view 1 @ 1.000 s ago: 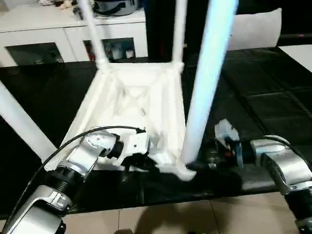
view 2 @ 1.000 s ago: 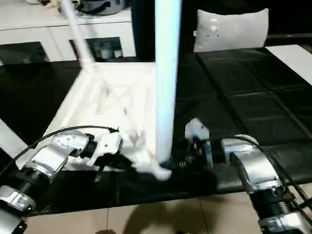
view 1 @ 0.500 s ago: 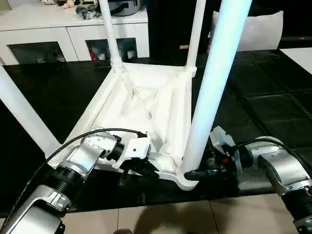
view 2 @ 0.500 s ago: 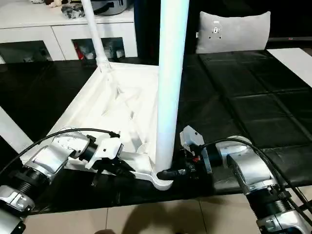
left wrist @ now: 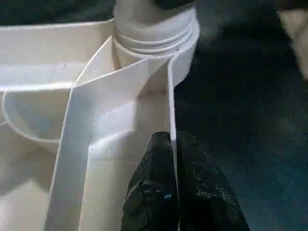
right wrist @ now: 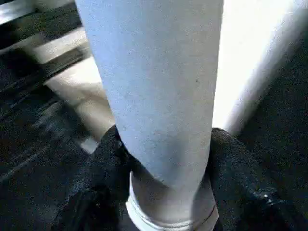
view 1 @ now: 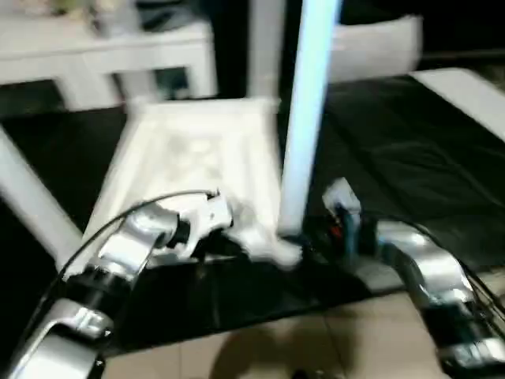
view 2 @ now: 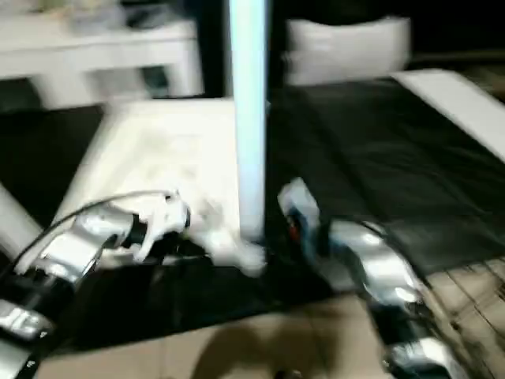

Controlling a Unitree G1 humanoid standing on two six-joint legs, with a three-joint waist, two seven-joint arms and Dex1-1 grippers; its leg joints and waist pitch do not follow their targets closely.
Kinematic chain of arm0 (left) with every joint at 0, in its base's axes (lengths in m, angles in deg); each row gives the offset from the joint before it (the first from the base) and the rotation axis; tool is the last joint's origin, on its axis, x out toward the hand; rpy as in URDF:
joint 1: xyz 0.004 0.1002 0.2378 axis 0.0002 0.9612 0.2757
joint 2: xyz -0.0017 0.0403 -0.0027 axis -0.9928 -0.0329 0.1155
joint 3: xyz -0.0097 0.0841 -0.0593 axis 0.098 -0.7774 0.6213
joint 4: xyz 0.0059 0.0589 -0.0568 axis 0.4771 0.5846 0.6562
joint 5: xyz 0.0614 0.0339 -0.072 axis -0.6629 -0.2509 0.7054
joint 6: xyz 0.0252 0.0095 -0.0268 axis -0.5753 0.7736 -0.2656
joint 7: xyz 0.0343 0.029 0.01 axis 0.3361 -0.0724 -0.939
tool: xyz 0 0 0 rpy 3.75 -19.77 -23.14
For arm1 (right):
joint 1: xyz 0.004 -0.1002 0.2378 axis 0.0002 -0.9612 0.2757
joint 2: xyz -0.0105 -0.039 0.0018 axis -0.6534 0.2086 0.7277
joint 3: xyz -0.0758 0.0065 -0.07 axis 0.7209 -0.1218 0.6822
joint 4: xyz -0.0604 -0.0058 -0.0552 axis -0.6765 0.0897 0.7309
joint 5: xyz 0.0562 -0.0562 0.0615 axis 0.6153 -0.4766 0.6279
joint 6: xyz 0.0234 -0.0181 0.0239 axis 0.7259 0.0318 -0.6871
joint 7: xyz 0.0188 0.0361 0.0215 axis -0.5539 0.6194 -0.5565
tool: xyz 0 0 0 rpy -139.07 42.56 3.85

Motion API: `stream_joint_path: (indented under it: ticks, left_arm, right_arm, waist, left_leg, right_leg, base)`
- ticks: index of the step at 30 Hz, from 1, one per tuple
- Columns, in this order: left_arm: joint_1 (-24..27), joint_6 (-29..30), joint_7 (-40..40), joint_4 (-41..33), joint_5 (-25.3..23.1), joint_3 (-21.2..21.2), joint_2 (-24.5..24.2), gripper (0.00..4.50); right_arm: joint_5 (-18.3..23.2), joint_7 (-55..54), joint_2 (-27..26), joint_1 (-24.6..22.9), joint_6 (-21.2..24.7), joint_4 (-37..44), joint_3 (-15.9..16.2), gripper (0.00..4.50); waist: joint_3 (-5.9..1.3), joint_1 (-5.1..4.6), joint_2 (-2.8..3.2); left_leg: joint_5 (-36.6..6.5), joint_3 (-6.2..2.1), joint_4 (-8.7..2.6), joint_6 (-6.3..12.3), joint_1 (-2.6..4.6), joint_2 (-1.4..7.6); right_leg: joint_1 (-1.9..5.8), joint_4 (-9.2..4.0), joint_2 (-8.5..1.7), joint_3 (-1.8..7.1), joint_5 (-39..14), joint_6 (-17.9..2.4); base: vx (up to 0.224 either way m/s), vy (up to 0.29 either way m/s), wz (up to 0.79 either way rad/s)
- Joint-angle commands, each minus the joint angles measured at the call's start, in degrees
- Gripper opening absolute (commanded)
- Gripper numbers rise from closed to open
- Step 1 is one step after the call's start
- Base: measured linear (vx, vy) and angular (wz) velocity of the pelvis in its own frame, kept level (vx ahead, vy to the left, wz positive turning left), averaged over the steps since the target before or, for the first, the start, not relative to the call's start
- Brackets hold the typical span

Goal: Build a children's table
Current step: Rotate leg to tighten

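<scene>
The children's table lies upside down on the black mat, its white tabletop (view 1: 197,150) showing the ribbed underside. A leg (view 1: 308,118) stands in the near right corner socket. Another leg (view 1: 31,205) slants up at the near left. My left gripper (left wrist: 172,139) is shut on the tabletop's thin front rim, one finger on each side of the wall, close to the corner socket (left wrist: 154,33). My right gripper (right wrist: 166,139) clasps the near right leg (right wrist: 154,86) just above its socket, and its black fingers (right wrist: 103,178) press both sides of the tube.
A white cabinet (view 1: 118,47) with glass doors stands behind the mat. A grey cushion (view 1: 371,47) lies at the back right. The black mat (view 1: 410,142) stretches to the right of the tabletop. Tiled floor (view 1: 276,339) runs along its near edge.
The head camera has swung, so the whole picture has shifted. The right gripper's fingers have closed in onto the near right leg. The left gripper keeps its hold on the rim.
</scene>
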Motion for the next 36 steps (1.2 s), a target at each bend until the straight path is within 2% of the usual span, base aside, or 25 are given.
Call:
stream_joint_path:
  ticks: [1, 2, 3, 4, 5, 6, 7, 8, 9, 10, 13, 14, 15, 17, 18, 19, 20, 21, 22, 23, 25, 30, 32, 36]
  left_arm:
    - [-1.9, 2.0, -3.2, -1.8, 1.9, -0.5, 5.6, 0.00]
    - [-2.4, 2.4, -5.9, -0.9, 1.3, -0.1, 7.1, 0.00]
    - [-2.9, 3.0, -8.6, 0.0, 0.8, 0.4, 8.4, 0.00]
    - [-3.4, 3.2, -10.6, 0.7, 0.7, 0.8, 9.7, 0.00]
    - [-3.9, 3.7, -12.6, 1.2, 0.6, 1.2, 11.1, 0.00]
    - [-3.9, 3.7, -12.6, 1.2, 0.6, 1.3, 11.2, 0.00]
    - [-4.1, 3.7, -13.2, 1.1, 0.5, 1.3, 11.5, 0.00]
    - [-4.1, 3.7, -13.2, 1.1, 0.5, 1.3, 11.5, 0.00]
    - [-4.2, 3.2, -13.2, 1.0, 0.2, 1.3, 11.3, 0.00]
    - [-4.2, 3.1, -13.3, 0.9, 0.1, 1.3, 11.2, 0.00]
    - [-3.8, 2.5, -12.2, 0.7, -0.3, 1.1, 9.9, 0.00]
    - [-3.6, 2.6, -12.1, 0.7, -0.5, 1.0, 9.6, 0.00]
    - [-3.4, 2.4, -11.6, 0.7, -0.7, 0.8, 9.1, 0.00]
    - [-3.0, 1.2, -10.3, 0.6, -0.8, 0.5, 8.2, 0.00]
    - [-2.4, -0.4, -8.1, 0.5, -0.7, 0.0, 6.6, 0.00]
    - [-2.2, -1.3, -6.9, 0.4, -0.7, -0.3, 5.8, 0.00]
    - [-2.0, -2.0, -5.8, 0.6, -0.8, -0.6, 5.1, 0.00]
    - [-2.0, -3.2, -4.8, 0.8, -0.8, -0.8, 4.5, 0.00]
    - [-1.8, -4.4, -2.8, 1.0, -0.8, -1.3, 3.5, 0.00]
    - [-1.8, -4.4, -2.8, 1.0, -0.8, -1.3, 3.5, 0.00]
    - [-1.7, -5.8, -0.6, 1.1, -0.7, -1.9, 2.4, 0.00]
    - [-1.9, -11.7, 7.2, 1.4, -0.4, -4.3, -1.1, 0.00]
    - [-1.8, -13.9, 10.6, 1.4, 0.1, -5.3, -2.4, 0.00]
    - [-1.2, -17.9, 16.1, 0.9, -0.3, -7.6, -4.9, 0.00]
  right_arm:
    - [-2.7, -12.5, -4.9, 2.5, 3.0, -3.9, -0.5, 1.99]
    - [-3.0, -15.1, -6.2, 3.0, 2.9, -5.0, -0.9, 1.99]
    - [-3.6, -17.0, -7.4, 3.3, 2.4, -5.8, -1.2, 1.99]
    - [-3.8, -17.9, -8.2, 3.6, 1.1, -6.7, -1.4, 1.99]
    - [-4.2, -18.8, -9.0, 3.8, -0.5, -7.5, -1.4, 1.99]
    - [-4.2, -18.8, -9.0, 3.8, -0.6, -7.5, -1.4, 2.33]
    - [-3.8, -18.8, -9.2, 3.7, -0.9, -7.3, -1.8, 2.53]
    - [-3.5, -18.6, -9.2, 3.6, -0.9, -7.1, -1.9, 2.67]
    - [-2.0, -16.0, -8.8, 2.8, -1.5, -5.3, -2.4, 2.69]
    - [-2.1, -15.1, -8.4, 2.4, -2.1, -4.6, -2.2, 2.69]
    - [-1.4, -10.9, -6.1, 0.5, -3.3, -2.0, -1.8, 3.08]
    - [-1.2, -9.7, -5.5, 0.0, -3.8, -1.4, -1.7, 3.10]
    - [-1.0, -7.9, -4.4, -0.6, -4.4, -0.7, -1.4, 3.13]
    - [-0.2, -4.1, -2.3, -1.8, -5.1, 1.0, -0.8, 3.41]
    - [1.0, 1.4, 1.2, -3.3, -5.7, 3.2, 0.0, 3.52]
    - [1.5, 4.0, 3.0, -4.0, -5.9, 4.1, 0.2, 3.59]
    - [1.7, 6.1, 4.4, -4.6, -6.2, 4.6, 0.4, 3.59]
    - [1.8, 7.8, 5.6, -5.0, -6.1, 5.0, 0.6, 3.82]
    - [2.2, 11.0, 7.8, -5.6, -6.1, 5.6, 0.8, 3.82]
    - [2.2, 11.0, 7.8, -5.6, -6.1, 5.6, 0.8, 3.93]
    - [2.3, 13.8, 9.8, -6.0, -6.4, 6.0, 1.1, 4.09]
    - [3.5, 22.1, 14.5, -6.0, -8.2, 6.0, 1.8, 4.09]
    - [4.5, 26.2, 16.2, -5.8, -9.0, 6.1, 2.7, 4.09]
    - [3.7, 29.6, 17.6, -4.4, -10.7, 4.5, 4.1, 4.09]
  waist:
    - [-3.06, -0.90, 0.59]
    - [-3.07, -1.07, 0.78]
    - [-2.84, -1.83, 0.48]
    - [-2.77, -2.07, 0.30]
    - [-2.93, -2.19, 0.44]
    - [-2.87, -2.59, 0.30]
    - [-3.26, -2.69, 0.57]
    - [-3.26, -2.69, 0.57]
    - [-3.30, -2.95, 0.43]
    - [-3.40, -2.83, 0.50]
    - [-3.80, -1.97, 0.30]
    - [-3.98, -1.51, 0.34]
    - [-3.91, -1.07, 0.13]
    - [-4.02, -0.21, 0.13]
    - [-4.03, 0.00, 0.10]
    - [-4.18, 1.10, 0.27]
    - [-4.25, 1.43, 0.19]
    - [-4.25, 1.65, 0.22]
    - [-4.32, 2.53, 0.46]
    - [-4.32, 2.71, 0.34]
    - [-4.26, 3.67, 0.18]
    - [-4.25, 4.52, 0.28]
    - [-4.26, 5.16, 0.24]
    - [-4.44, 6.19, 0.08]
  left_leg:
    - [-22.6, -0.92, -4.83, 2.60, -0.43, 1.24]
    - [-23.8, -0.92, -4.67, 2.38, -0.02, 1.03]
    - [-24.5, -0.44, -4.07, 2.20, 0.68, 0.17]
    - [-24.4, -0.23, -3.64, 2.13, 0.97, -0.40]
    - [-23.1, 0.20, -2.96, 2.32, 1.65, -1.06]
    - [-23.0, -0.01, -3.07, 2.61, 1.20, -1.01]
    - [-22.7, -0.75, -3.87, 3.29, 0.28, -0.10]
    - [-22.7, -0.75, -3.87, 3.29, 0.28, -0.10]
    - [-20.4, -0.60, -3.74, 3.50, -0.12, -0.83]
    - [-19.4, -0.51, -3.68, 3.69, -0.28, -0.96]
    - [-13.7, -0.36, -3.85, 4.93, -0.88, -0.93]
    - [-11.7, -0.40, -3.91, 5.48, -1.07, -0.71]
    - [-10.6, -0.31, -3.89, 5.99, -1.17, -0.71]
    - [-9.4, -0.25, -3.86, 6.15, -1.12, -0.74]
    - [-9.4, -0.16, -3.86, 6.40, -1.05, -0.75]
    - [-8.7, -0.09, -3.86, 7.26, -0.95, -0.67]
    - [-8.1, -0.12, -3.90, 7.50, -1.01, -0.55]
    - [-7.6, -0.09, -3.93, 7.74, -1.00, -0.50]
    - [-6.3, -0.09, -3.92, 7.60, -1.06, -0.43]
    - [-6.1, -0.04, -3.91, 7.48, -1.05, -0.41]
    - [-6.2, 0.30, -3.96, 7.00, -0.90, -0.39]
    - [-7.5, 0.44, -4.06, 6.91, -0.54, -0.19]
    - [-7.7, 0.52, -4.09, 7.10, -0.43, -0.08]
    - [-6.3, 0.48, -4.10, 7.01, -0.42, 0.22]
  right_leg:
    - [4.49, -4.64, -2.95, 1.25, -30.4, 3.4]
    - [4.33, -4.67, -2.93, 1.28, -30.7, 3.3]
    - [3.67, -5.44, -3.01, 0.94, -33.0, 3.3]
    - [3.40, -6.09, -2.93, 0.40, -34.5, 3.7]
    - [3.09, -6.87, -3.42, 0.00, -35.8, 4.0]
    - [3.36, -6.66, -3.27, -0.34, -35.1, 4.1]
    - [4.26, -5.57, -3.40, 0.55, -32.1, 4.1]
    - [4.26, -5.57, -3.40, 0.55, -32.1, 4.1]
    - [4.19, -5.38, -3.70, 0.89, -30.5, 2.4]
    - [4.26, -5.32, -3.71, 0.96, -30.1, 2.0]
    - [4.53, -4.59, -3.72, 1.74, -25.8, -0.1]
    - [4.61, -4.01, -3.72, 2.14, -23.2, -1.3]
    - [4.51, -3.73, -3.63, 2.37, -22.0, -2.2]
    - [4.60, -3.40, -3.61, 2.61, -21.6, -2.5]
    - [4.57, -3.47, -3.56, 2.69, -21.7, -2.5]
    - [4.70, -3.19, -3.54, 2.99, -20.6, -2.5]
    - [4.72, -3.06, -3.51, 3.14, -19.9, -2.5]
    - [4.57, -2.94, -3.46, 3.24, -19.4, -2.8]
    - [4.54, -2.63, -3.39, 3.34, -18.5, -3.3]
    - [4.49, -2.61, -3.32, 3.39, -18.7, -3.3]
    - [4.27, -2.62, -3.20, 3.61, -20.0, -3.2]
    - [3.95, -2.60, -3.16, 3.85, -20.5, -3.7]
    - [3.82, -2.52, -3.12, 3.93, -20.8, -3.6]
    - [3.74, -1.99, -3.25, 4.18, -19.4, -4.5]
  base:
    - [0.000, 0.000, 0.00]
    - [0.000, 0.000, 0.00]
    - [0.000, 0.000, 0.00]
    - [0.000, 0.000, 0.00]
    - [0.000, 0.000, 0.00]
    - [0.000, 0.000, 0.00]
    - [0.000, 0.000, 0.00]
    - [0.000, 0.000, 0.00]
    - [0.000, 0.000, 0.00]
    - [0.000, 0.000, 0.00]
    - [0.000, 0.000, 0.00]
    - [0.000, 0.000, 0.00]
    - [0.000, 0.000, 0.00]
    - [0.000, 0.000, 0.00]
    - [0.000, 0.000, 0.00]
    - [0.000, 0.000, 0.00]
    - [0.000, 0.000, 0.00]
    - [0.000, 0.000, 0.00]
    - [0.000, 0.000, 0.00]
    - [0.000, 0.000, 0.00]
    - [0.000, 0.000, 0.00]
    - [0.000, 0.000, 0.00]
    - [0.000, 0.000, 0.00]
    - [0.000, 0.000, 0.00]
